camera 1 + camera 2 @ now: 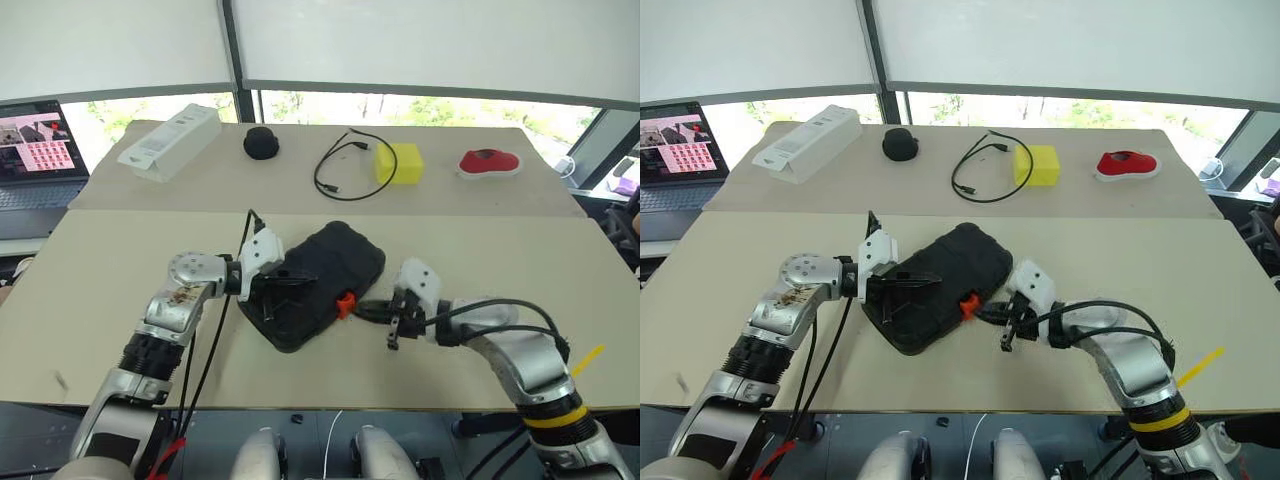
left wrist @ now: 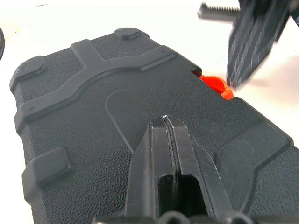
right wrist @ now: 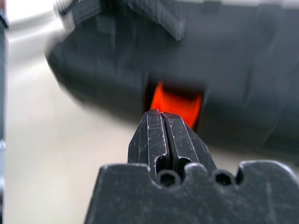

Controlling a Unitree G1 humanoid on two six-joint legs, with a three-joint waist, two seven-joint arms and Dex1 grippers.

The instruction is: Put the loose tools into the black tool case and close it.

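The black tool case (image 1: 325, 275) lies shut and slanted on the near table, its small orange latch (image 1: 346, 302) on the side toward my right arm. My left gripper (image 1: 305, 280) is shut with nothing in it, its fingers (image 2: 159, 140) lying on the ribbed lid (image 2: 93, 93). My right gripper (image 1: 362, 307) is shut and empty, its tip right at the latch (image 3: 180, 102); whether it touches I cannot tell. The loose tools are out of view.
On the far table stand a white long box (image 1: 170, 141), a black round object (image 1: 261, 143), a black cable (image 1: 345, 165), a yellow block (image 1: 399, 162) and a red object (image 1: 490, 161). A laptop (image 1: 38, 150) sits far left. The table's front edge runs just below my arms.
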